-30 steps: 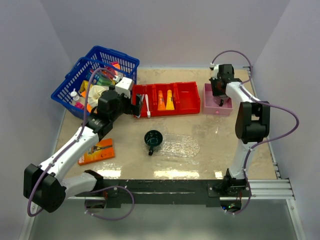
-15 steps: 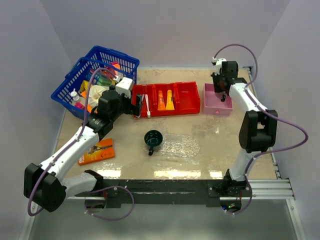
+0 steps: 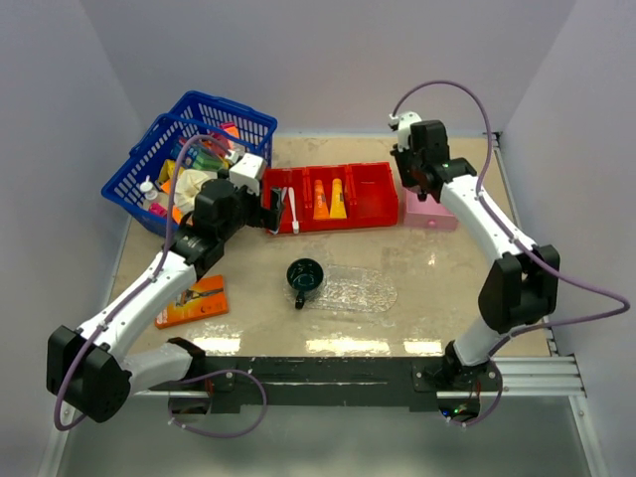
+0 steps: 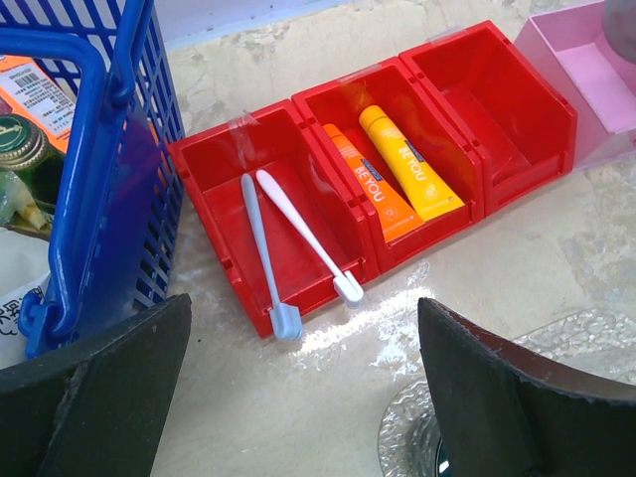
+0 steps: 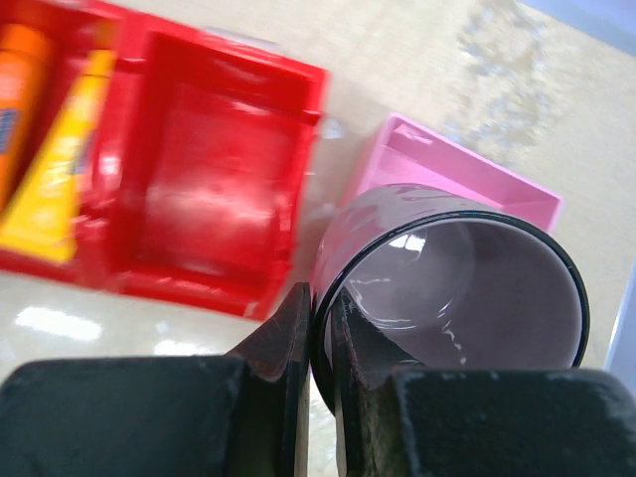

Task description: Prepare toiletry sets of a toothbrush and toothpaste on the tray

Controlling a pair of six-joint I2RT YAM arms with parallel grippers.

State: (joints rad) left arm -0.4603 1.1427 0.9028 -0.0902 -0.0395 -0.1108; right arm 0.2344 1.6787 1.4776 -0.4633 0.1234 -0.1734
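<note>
The right claw (image 5: 320, 318), clamped on the wall of a black-rimmed cup (image 5: 467, 288), has been lifted out of the pink box (image 5: 467, 174) near the counter's far right corner. It has been swung left, so that it now hangs over the gap between that box and the red bin (image 4: 497, 109). The left claw (image 4: 303, 328) is unmoved and is held wide open above the bin's left end, gripping nothing. No set has been started, so the cup's removal is judged a side step. Two toothbrushes (image 4: 263, 248) (image 4: 303, 231) are counted in the bin's left compartment and two tubes, orange (image 4: 368, 189) and yellow (image 4: 409, 164), in its middle one; the third is bare. One tray (image 3: 363, 290) lies mid-counter toward the near edge, without brush or tube, and one dark cup (image 3: 304, 276) sits at its left end.
</note>
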